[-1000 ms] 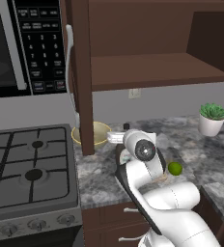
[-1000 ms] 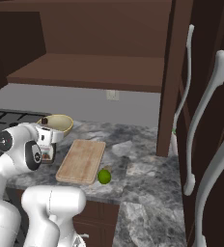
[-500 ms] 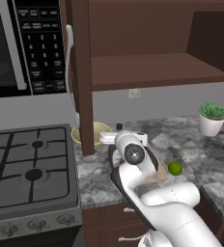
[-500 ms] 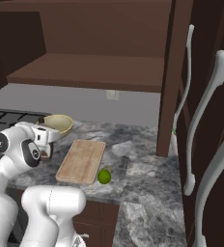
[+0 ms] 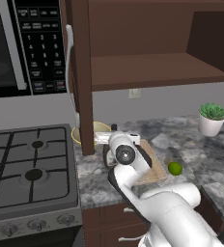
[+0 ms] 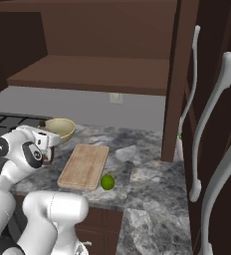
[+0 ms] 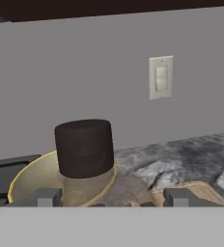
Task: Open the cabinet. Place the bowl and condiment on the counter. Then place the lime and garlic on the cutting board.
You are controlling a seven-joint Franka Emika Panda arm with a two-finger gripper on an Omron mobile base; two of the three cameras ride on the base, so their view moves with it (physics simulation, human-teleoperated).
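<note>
The cabinet was opened and the yellow bowl (image 5: 102, 130) set by the counter's stove-side edge. The dark-capped condiment shaker (image 7: 85, 154) was straddled by the spread, empty gripper (image 7: 106, 198). The green lime (image 5: 175, 168) was left off the wooden cutting board (image 6: 84, 166); no garlic was spotted.

The counter (image 6: 152, 179) is looking like shiny grey stone, the cutting board (image 6: 84, 166) like pale smooth wood, the bowl (image 6: 61, 127) smooth yellow, and the cabinet (image 5: 152, 67) dark matt wood.
</note>
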